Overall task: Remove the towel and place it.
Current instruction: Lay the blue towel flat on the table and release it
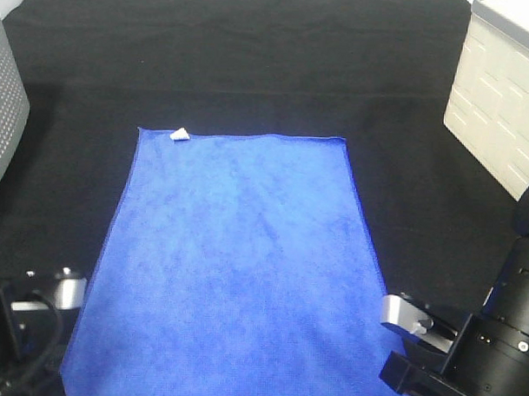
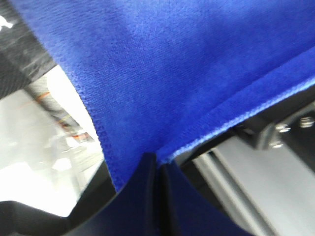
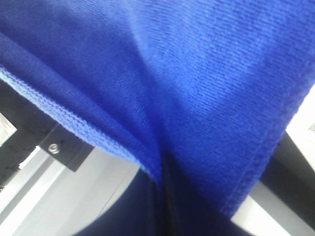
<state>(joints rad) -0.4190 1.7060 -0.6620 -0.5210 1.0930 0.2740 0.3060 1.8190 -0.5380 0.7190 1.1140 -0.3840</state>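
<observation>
1. At the bottom corners of the high view, the black left arm (image 1: 17, 315) and the black right arm (image 1: 477, 344) are flanking the near end of the large rectangular royal-blue microfibre towel (image 1: 236, 266).
2. Seen from its wrist camera, the left gripper (image 2: 156, 164) is pinching its jaws tight on the towel's stitched edge, and blue cloth is draping away from the fingers.
3. Seen from the other wrist camera, the right gripper (image 3: 162, 169) is likewise clamping narrow on a fold of the towel beside its stitched hem.
4. From the bottom centre up past the middle of the high view, the towel is lying spread on the black table cloth (image 1: 252, 67).
5. At the towel's far left corner, a small white tag (image 1: 179, 135) is showing.
6. Farther back, a grey perforated container (image 1: 2, 111) is standing at the left edge of the frame and a white box (image 1: 502, 111) with a brick-like pattern at the upper right, both well apart from the towel.
</observation>
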